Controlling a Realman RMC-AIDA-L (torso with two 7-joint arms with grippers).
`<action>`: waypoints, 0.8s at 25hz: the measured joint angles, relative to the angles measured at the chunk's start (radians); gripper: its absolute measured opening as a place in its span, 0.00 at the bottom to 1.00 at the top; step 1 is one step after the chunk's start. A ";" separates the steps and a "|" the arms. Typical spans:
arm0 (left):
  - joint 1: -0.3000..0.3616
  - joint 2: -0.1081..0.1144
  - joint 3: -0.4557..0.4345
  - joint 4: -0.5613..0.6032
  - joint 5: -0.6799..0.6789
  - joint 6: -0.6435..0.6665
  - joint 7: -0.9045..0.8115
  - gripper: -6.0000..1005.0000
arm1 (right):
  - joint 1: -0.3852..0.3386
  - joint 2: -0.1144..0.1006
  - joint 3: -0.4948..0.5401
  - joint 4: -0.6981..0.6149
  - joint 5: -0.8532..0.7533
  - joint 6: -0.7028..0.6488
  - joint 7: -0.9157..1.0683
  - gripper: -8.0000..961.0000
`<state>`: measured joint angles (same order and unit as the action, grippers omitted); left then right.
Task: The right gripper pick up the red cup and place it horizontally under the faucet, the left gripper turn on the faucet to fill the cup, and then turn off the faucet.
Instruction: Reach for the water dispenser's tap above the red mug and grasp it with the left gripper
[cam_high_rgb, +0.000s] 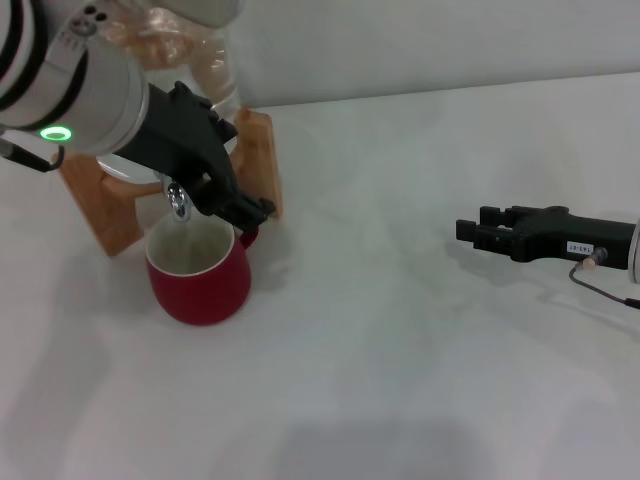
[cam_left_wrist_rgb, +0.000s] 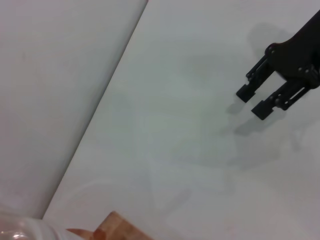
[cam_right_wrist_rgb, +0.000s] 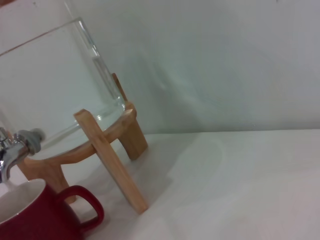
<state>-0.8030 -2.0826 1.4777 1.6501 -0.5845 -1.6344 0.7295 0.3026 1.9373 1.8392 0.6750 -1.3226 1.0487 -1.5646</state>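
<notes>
My left tool, the black claw on the bulky white arm with the green light, sits right at the small shiny chrome faucet, over the lever side. I cannot tell from here whether its fingers are clamped on the lever or just resting against it, since the claw body hides the handle.

Directly under the faucet spout stands the glossy dark-red ceramic cup, upright on the white bench, its loop handle turned toward the wooden stand that carries the clear glass jar. From the right wrist the spout hangs just above the cup's off-white rim.

My right tool, the black two-fingered claw with the small white label, hovers well apart from the faucet, fingers spread and gripping nothing.

My read: cup placement is finished, and the faucet stage is in hand. I think I see a faint stream below the spout, but I would not swear to it. Filling and shutting the faucet remain.
</notes>
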 joint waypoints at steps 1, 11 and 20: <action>0.011 0.000 0.011 0.020 0.000 -0.002 -0.005 0.89 | 0.000 0.000 0.000 0.000 0.000 0.003 0.000 0.55; 0.158 -0.001 0.107 0.194 0.008 -0.016 -0.045 0.89 | 0.001 -0.003 0.002 0.000 0.002 0.008 0.001 0.55; 0.195 -0.001 0.112 0.209 0.050 -0.027 -0.051 0.89 | 0.009 -0.005 0.002 0.009 0.002 0.023 0.006 0.55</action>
<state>-0.6076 -2.0831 1.5900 1.8595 -0.5348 -1.6616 0.6783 0.3121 1.9327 1.8408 0.6836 -1.3207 1.0715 -1.5585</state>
